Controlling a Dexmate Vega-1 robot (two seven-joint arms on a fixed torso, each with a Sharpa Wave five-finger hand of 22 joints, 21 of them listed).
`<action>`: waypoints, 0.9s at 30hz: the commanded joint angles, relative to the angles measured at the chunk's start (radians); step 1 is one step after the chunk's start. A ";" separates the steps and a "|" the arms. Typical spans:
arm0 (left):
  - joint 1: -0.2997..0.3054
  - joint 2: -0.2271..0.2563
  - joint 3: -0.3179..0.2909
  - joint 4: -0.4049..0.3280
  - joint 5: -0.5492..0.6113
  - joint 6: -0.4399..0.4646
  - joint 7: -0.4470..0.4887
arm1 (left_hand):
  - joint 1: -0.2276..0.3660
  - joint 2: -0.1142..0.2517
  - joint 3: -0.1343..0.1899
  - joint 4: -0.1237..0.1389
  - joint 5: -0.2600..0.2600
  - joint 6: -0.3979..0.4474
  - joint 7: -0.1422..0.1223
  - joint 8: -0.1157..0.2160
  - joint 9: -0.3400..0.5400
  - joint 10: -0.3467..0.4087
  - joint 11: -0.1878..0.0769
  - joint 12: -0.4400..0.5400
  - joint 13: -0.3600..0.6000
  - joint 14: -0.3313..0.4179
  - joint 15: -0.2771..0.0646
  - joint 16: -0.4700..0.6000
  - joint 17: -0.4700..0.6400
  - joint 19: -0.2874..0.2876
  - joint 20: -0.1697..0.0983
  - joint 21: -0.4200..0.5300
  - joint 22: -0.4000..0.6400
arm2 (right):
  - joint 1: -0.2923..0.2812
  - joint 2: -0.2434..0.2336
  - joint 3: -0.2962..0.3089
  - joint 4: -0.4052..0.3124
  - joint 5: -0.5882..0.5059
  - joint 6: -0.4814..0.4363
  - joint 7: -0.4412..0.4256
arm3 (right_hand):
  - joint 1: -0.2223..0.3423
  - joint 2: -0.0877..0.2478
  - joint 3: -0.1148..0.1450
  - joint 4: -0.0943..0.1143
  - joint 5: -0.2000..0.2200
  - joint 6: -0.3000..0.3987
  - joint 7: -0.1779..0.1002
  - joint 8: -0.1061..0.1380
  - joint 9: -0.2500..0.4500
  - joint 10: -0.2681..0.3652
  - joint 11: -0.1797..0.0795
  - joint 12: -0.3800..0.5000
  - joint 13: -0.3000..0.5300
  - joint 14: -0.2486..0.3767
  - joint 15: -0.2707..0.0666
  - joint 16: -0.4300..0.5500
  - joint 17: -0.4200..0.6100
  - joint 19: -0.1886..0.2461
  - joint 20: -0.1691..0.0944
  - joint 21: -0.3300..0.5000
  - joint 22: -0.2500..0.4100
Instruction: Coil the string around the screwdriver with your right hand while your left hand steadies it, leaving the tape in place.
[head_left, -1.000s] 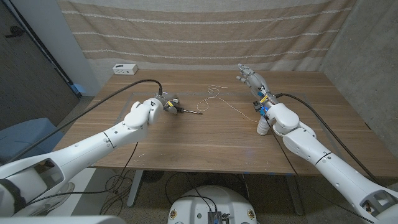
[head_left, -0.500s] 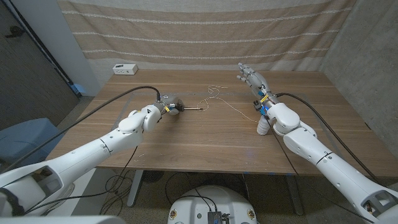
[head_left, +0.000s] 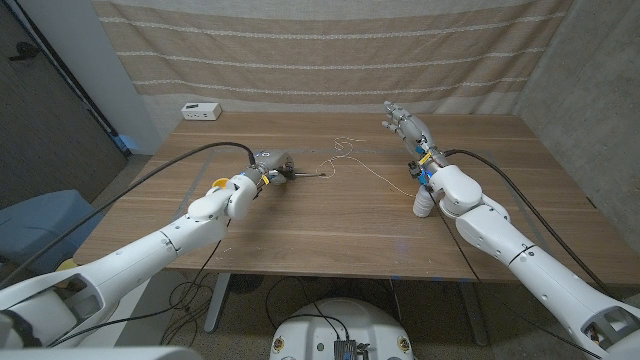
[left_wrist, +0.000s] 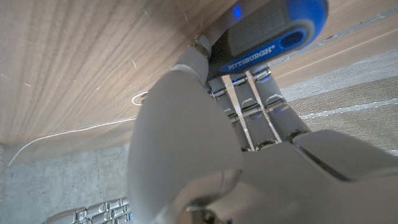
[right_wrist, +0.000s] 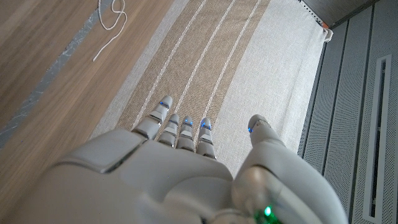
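My left hand (head_left: 266, 166) grips the screwdriver by its blue and black handle (left_wrist: 267, 36), and the thin shaft (head_left: 308, 176) points right, low over the table. A thin white string (head_left: 345, 152) lies looped just beyond the tip and trails right toward the white tape roll (head_left: 424, 204). The string also shows as a loop (right_wrist: 112, 17) and as a line on the wood (left_wrist: 81, 130). My right hand (head_left: 404, 124) hangs open above the table's far right, fingers spread, well clear of the string. The tape stands against my right forearm.
A small white box (head_left: 200, 110) sits at the far left corner of the wooden table (head_left: 330, 225). A striped curtain (head_left: 330, 50) hangs close behind the far edge. Black cables run along both arms.
My left forearm has dropped and stretched out while the hand closed on the handle; the screwdriver tip has edged slightly farther away. The right hand has barely moved.
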 joint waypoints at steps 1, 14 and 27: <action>0.031 -0.008 -0.052 0.054 -0.053 -0.149 0.223 | 0.129 0.106 0.004 0.004 0.011 0.183 0.068 -0.005 -0.001 0.018 0.002 -0.002 0.001 0.073 -0.124 0.005 0.009 0.077 -0.208 0.016 -0.004 | -0.020 -0.015 0.004 -0.046 -0.039 -0.036 -0.051 | -0.004 0.009 0.000 -0.002 0.000 0.006 -0.001 0.001 0.002 0.010 -0.002 0.006 0.005 0.007 -0.002 0.005 0.002 0.009 -0.005 0.003 0.004; 0.052 0.002 -0.112 0.034 -0.081 -0.255 0.334 | 0.134 0.095 0.002 0.012 0.015 0.200 0.064 -0.014 -0.005 0.027 0.002 -0.006 0.011 0.080 -0.119 0.001 0.020 0.081 -0.207 0.031 -0.017 | -0.079 -0.057 0.000 -0.272 -0.215 -0.327 -0.271 | 0.047 -0.002 0.019 -0.048 -0.002 0.030 -0.006 0.006 0.001 0.053 -0.009 0.015 0.005 0.063 0.008 0.011 -0.008 0.046 0.012 0.013 0.003; 0.038 0.008 -0.122 0.033 -0.053 -0.310 0.336 | 0.134 0.091 0.001 0.017 0.018 0.205 0.065 -0.025 -0.007 0.031 0.003 -0.010 0.020 0.083 -0.121 -0.005 0.027 0.077 -0.207 0.037 -0.026 | -0.039 -0.100 -0.098 -0.540 -0.361 -0.921 -0.354 | 0.060 -0.052 0.001 -0.079 -0.009 0.065 -0.003 0.013 0.002 0.070 -0.016 0.013 0.007 0.090 0.005 0.008 -0.008 0.065 0.029 0.013 0.004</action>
